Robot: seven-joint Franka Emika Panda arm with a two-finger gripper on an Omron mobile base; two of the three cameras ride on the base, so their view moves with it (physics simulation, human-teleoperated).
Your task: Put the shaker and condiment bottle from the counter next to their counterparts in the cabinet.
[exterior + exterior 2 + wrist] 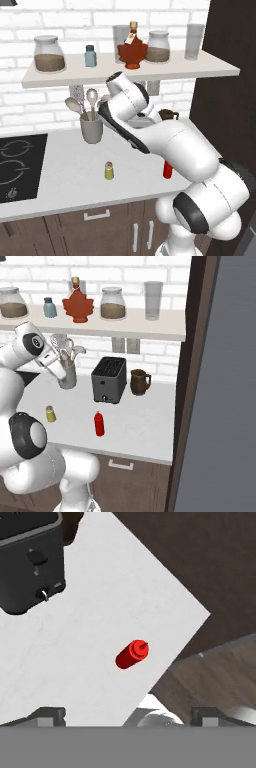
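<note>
Standing upright on the counter [135,421], the red bottle [99,423] sits toward the front edge, with the shaker [50,413] well apart from it at about nine o'clock in the right base view. From the left base view the shaker [109,170] stands in the open on the counter [65,165], and the bottle [167,170] at its three o'clock is half hidden behind the white arm. Seen from the hand camera, the bottle [132,654] lies near the middle of the picture, its nozzle pointing toward two o'clock, close to the counter's [90,642] edge; the black toaster [30,559] fills the eleven o'clock corner. The gripper [127,714] has its two fingertips [50,714] set wide apart at the bottom of that view, with nothing between them and the bottle well clear above. On the shelf [150,326], the blue shaker [49,307] stands just beside the maple-leaf bottle [78,305], at its nine o'clock in the right base view; a jar [112,303] and a glass [153,300] follow toward three o'clock. Below the shelf, a grey utensil cup [91,127] rests on the counter at the shaker's eleven o'clock, and a brown jug [140,381] stands just beside the toaster [109,379].
</note>
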